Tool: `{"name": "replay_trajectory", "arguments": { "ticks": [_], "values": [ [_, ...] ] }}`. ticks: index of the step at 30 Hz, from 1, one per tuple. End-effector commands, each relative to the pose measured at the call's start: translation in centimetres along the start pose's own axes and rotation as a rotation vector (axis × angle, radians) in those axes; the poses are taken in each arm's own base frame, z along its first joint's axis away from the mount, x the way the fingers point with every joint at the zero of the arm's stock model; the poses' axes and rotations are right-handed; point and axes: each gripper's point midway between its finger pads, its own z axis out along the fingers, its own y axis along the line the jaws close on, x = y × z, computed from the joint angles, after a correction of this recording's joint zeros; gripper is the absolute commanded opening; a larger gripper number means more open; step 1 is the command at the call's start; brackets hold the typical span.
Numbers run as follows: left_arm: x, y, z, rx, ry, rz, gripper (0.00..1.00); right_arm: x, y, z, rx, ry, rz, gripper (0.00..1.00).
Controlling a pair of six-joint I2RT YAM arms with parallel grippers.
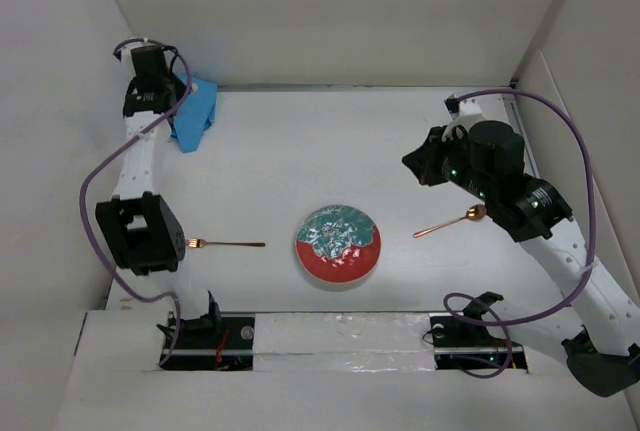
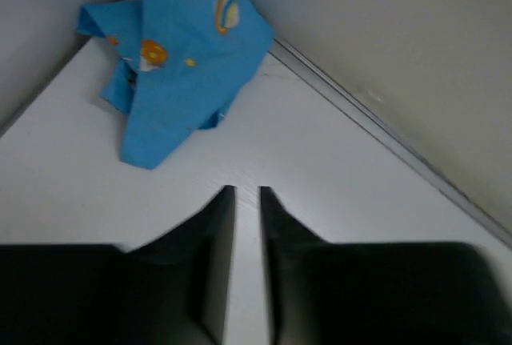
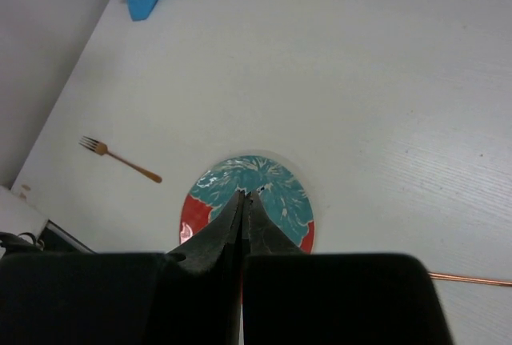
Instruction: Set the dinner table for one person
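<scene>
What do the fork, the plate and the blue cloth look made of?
Fork: likely metal, thin with a copper-coloured sheen. Plate: probably glazed ceramic or melamine, with a glossy red and teal surface. Blue cloth: soft fabric, matte, crumpled in folds.

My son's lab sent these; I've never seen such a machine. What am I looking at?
Two robot arms stand at the near edge of a white table. One picture looks down from above; the others come from a camera on each wrist, showing that arm's own hand. On the table lie a red and teal plate, a fork to its left, a spoon to its right, and a blue cloth in the far left corner. The left hand is slightly open and the right hand is shut; both hold nothing.
</scene>
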Motion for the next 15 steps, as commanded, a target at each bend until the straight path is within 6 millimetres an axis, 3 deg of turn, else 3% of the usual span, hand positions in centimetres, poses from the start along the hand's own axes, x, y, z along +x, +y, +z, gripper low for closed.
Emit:
{"name": "replay_trajectory", "arguments": {
  "ticks": [1, 3, 5, 6, 8, 13, 15],
  "values": [
    [-0.6, 4.8, 4.4, -0.135, 0.035, -0.068, 0.23, -0.7, 0.0, -0.1, -0.009, -0.021, -0.025, 0.00],
    [-1.2, 7.0, 6.0, -0.208, 0.033, -0.077, 0.32, -0.7, -0.3, 0.2, -0.005, -0.026, -0.021, 0.00],
    [1.1, 9.4, 8.8, -0.272, 0.090, -0.093, 0.44, -0.7, -0.5, 0.5, -0.005, -0.026, -0.019, 0.00],
    [1.1, 10.1, 9.6, -0.264, 0.106, -0.112, 0.45, -0.6, -0.5, 0.9, -0.004, -0.017, -0.018, 0.00],
    [3.1, 10.8, 11.8, -0.269, 0.153, -0.112, 0.47, -0.8, -0.4, 1.3, -0.006, -0.010, -0.018, 0.01],
    [6.7, 13.1, 15.3, -0.311, 0.225, -0.105, 0.51, -0.2, 0.0, 3.0, -0.027, 0.036, -0.012, 0.36],
    [7.3, 13.2, 15.9, -0.302, 0.239, -0.097, 0.51, -0.2, 0.2, 3.4, -0.033, 0.040, -0.005, 0.45]
  ]
}}
